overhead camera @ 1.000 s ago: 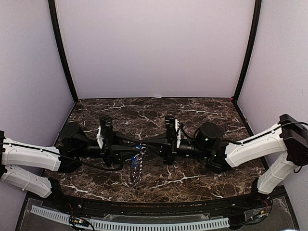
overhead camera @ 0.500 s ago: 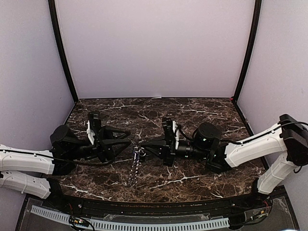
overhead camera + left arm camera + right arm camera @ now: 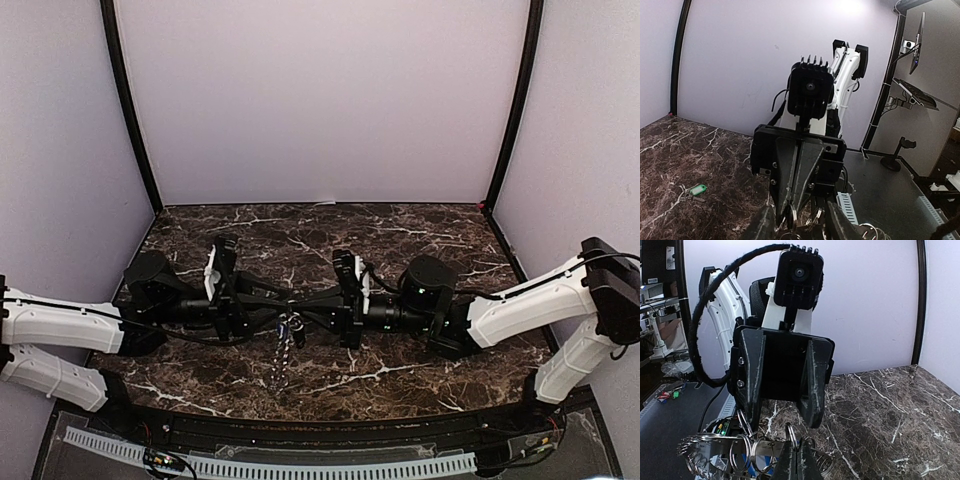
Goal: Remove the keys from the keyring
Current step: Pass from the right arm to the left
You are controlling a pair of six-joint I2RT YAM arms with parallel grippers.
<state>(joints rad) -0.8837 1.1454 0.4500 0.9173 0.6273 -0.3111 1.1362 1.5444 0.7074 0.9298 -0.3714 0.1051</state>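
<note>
1. The left tool [image 3: 780,426] stands with its jaws apart and grips nothing. It is raised level with its partner, nose to nose above the marble surface [image 3: 420,225]. The jaws bracket the bunch of wire loops, apparently set to close on one key's loop. Whether a fingertip already touches metal cannot be told.
2. Between the two tools hangs the keyring [image 3: 760,447], a cluster of wire loops held clear of the surface. A chain [image 3: 281,362] dangles from it toward the near edge. A blue key [image 3: 745,460] shows among the loops, not yet freed. Held aloft like this, the bunch likely hangs loose enough for single loops to be picked out.
3. The right tool [image 3: 795,212] is closed tight, pinching one wire loop at its tips. It appears to serve as the vise, steadying the bunch so the other arm can work a key off.
4. A green key [image 3: 696,189] lies flat on the surface on the far side of the tools, well apart from the bunch and already off it. The task looks partly done, with the blue keys left to free.
</note>
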